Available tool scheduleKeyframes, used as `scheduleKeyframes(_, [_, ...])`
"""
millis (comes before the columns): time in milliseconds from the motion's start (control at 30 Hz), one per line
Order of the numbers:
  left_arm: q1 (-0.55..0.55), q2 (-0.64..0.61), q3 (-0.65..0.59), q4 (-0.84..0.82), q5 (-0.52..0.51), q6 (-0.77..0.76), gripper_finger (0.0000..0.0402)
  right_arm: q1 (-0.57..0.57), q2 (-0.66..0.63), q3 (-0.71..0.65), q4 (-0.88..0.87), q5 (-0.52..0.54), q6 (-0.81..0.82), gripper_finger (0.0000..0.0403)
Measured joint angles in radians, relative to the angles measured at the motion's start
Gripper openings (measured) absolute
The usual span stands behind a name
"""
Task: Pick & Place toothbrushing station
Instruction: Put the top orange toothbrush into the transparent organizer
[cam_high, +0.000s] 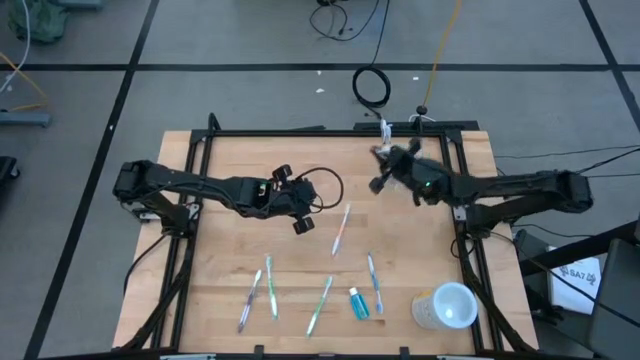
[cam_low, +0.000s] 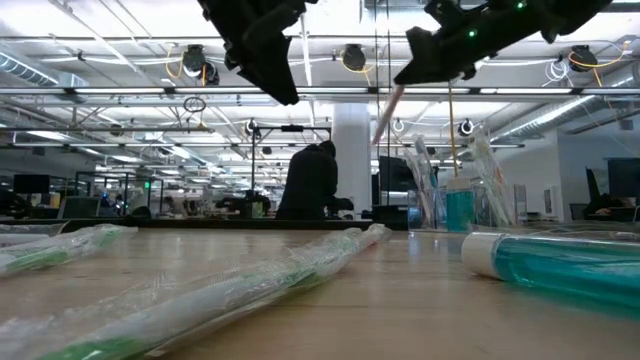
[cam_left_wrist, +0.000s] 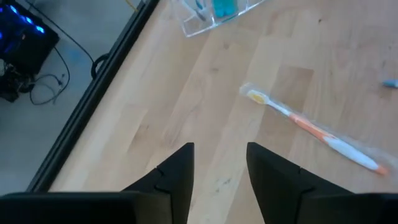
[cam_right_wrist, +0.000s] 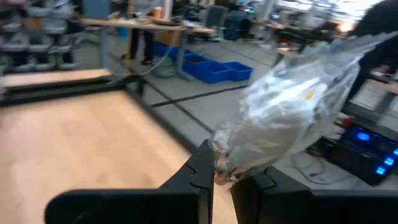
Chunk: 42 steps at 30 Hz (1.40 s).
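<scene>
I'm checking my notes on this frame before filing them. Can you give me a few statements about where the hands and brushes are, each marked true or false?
1. The left hand is open over bare wood. True.
2. The right hand is empty. False: it is shut on a crinkled clear plastic wrapper.
3. An orange-and-white toothbrush lies on the table, in no hand. True.
4. The whitish cup sits by the table's far edge. False: it sits at the near right corner.

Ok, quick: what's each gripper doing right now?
Left gripper: fingers open, holding nothing, above the table.
Right gripper: shut on a crinkled clear plastic wrapper.
</scene>
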Motion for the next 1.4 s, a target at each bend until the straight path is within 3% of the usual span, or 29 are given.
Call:
scheduleKeyframes(133, [0.012, 0.0, 0.0, 0.027, 0.0, 0.049, 0.0148, -0.077, -0.075, 0.0, -0.132, -0.008, 0.057, 0.0019])
scheduleKeyframes(300, [0.031, 0.0, 0.0, 0.035, 0.0, 0.084, 0.0147, -0.164, -0.104, 0.0, -0.311, -0.17, 0.161, 0.0019])
scheduleKeyframes(433, [0.052, 0.0, 0.0, 0.041, 0.0, 0.102, 0.0147, -0.222, -0.089, 0.006, -0.338, -0.236, 0.166, 0.0019])
scheduleKeyframes(533, [0.069, 0.0, 0.0, 0.063, 0.0, 0.102, 0.0147, -0.268, -0.072, 0.065, -0.405, -0.27, 0.164, 0.0019])
scheduleKeyframes(800, [0.116, 0.0, 0.0, 0.093, 0.0, 0.102, 0.0147, -0.368, 0.035, 0.287, -0.782, -0.319, 0.215, 0.0019])
scheduleKeyframes(1267, [0.151, 0.0, 0.0, 0.092, 0.0, 0.101, 0.0147, -0.431, 0.267, 0.29, -0.713, -0.324, 0.268, 0.0035])
scheduleKeyframes(1400, [0.151, 0.0, 0.0, 0.091, 0.001, 0.101, 0.0147, -0.432, 0.311, 0.29, -0.702, -0.377, 0.28, 0.0049])
